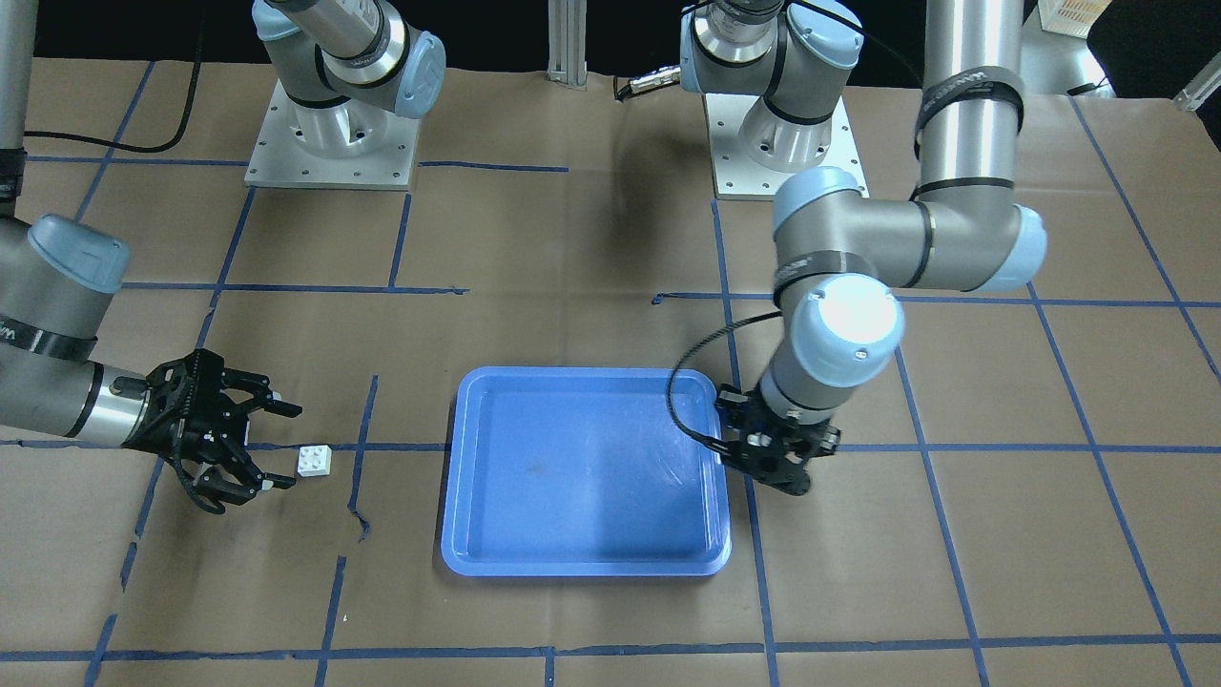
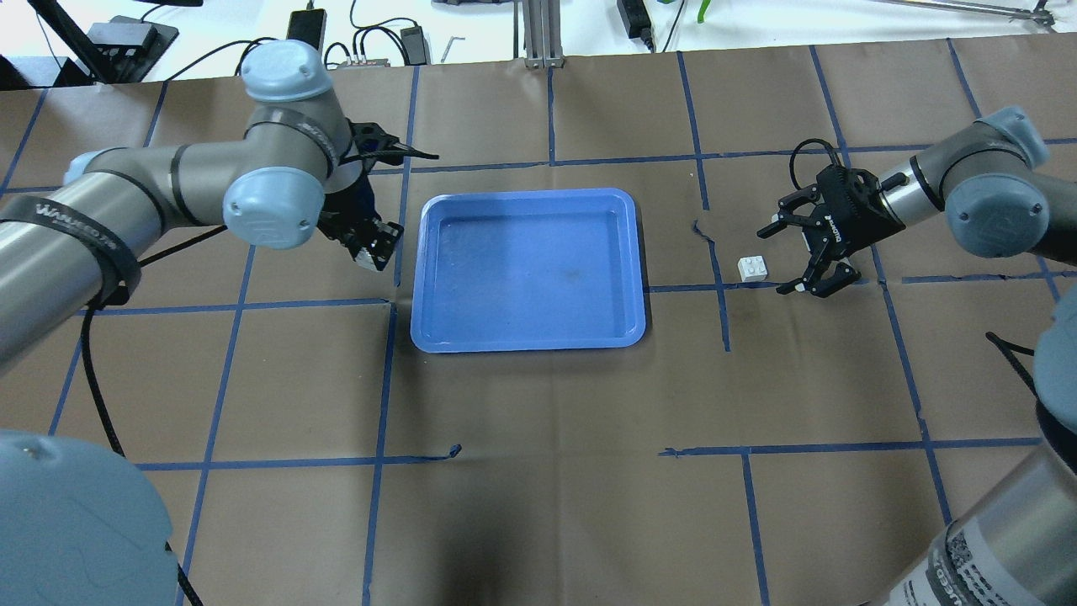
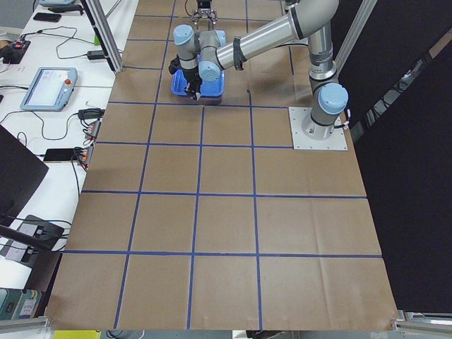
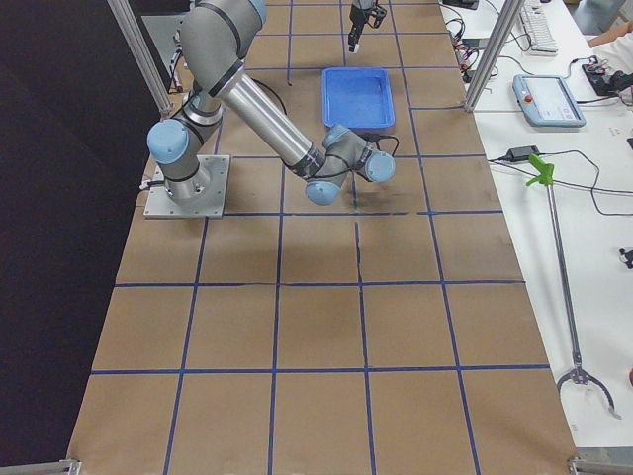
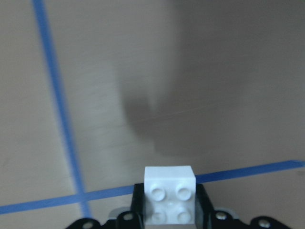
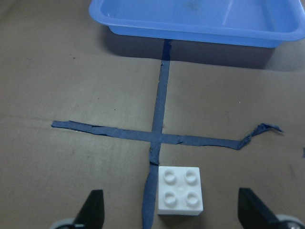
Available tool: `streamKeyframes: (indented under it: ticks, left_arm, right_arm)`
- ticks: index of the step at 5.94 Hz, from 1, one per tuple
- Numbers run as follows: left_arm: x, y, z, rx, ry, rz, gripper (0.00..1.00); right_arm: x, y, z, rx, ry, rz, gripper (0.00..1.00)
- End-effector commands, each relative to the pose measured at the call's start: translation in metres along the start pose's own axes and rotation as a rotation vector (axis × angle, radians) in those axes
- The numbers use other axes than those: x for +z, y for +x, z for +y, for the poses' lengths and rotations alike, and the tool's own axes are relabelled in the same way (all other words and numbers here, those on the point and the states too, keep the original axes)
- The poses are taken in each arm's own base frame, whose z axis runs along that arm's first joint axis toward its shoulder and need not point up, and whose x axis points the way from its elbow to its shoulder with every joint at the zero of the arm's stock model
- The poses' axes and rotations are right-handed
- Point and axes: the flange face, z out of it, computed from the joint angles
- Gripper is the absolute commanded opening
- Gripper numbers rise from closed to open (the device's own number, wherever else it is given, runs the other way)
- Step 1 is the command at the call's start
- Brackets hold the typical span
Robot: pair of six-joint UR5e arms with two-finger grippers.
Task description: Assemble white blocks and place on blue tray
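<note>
My left gripper [image 2: 371, 244] is shut on one white block [image 5: 170, 195], studs up, and holds it just left of the blue tray [image 2: 522, 269] near the tray's rim. In the front-facing view this gripper [image 1: 787, 475] points down beside the tray [image 1: 582, 477]. The second white block [image 2: 753, 268] lies on the brown table right of the tray. My right gripper [image 2: 778, 261] is open, low over the table, its jaws spread on either side just short of that block [image 6: 180, 191]. The tray is empty.
Brown paper with blue tape lines [image 2: 724, 286] covers the table. The arm bases [image 1: 332, 143] stand at the robot's side. Cables and devices [image 2: 303, 25] lie beyond the far edge.
</note>
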Motion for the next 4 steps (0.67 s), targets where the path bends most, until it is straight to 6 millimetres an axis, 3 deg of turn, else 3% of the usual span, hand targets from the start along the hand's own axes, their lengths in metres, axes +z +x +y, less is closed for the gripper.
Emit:
streamKeyframes:
  ticks: [1,3,4]
  left_arm:
    - [0.003,0.107,-0.028,0.250,0.041,-0.018,0.03]
    - [0.003,0.148,-0.037,0.612,0.080,-0.051,0.03]
    - [0.010,0.153,-0.035,0.825,0.087,-0.065,0.03]
  right_arm:
    - [0.008,0.000,0.008,0.020,0.011,-0.014,1.00]
    - [0.009,0.003,0.005,0.021,0.049,0.014,0.96]
    - [0.008,0.004,0.004,0.019,0.055,0.024,0.83]
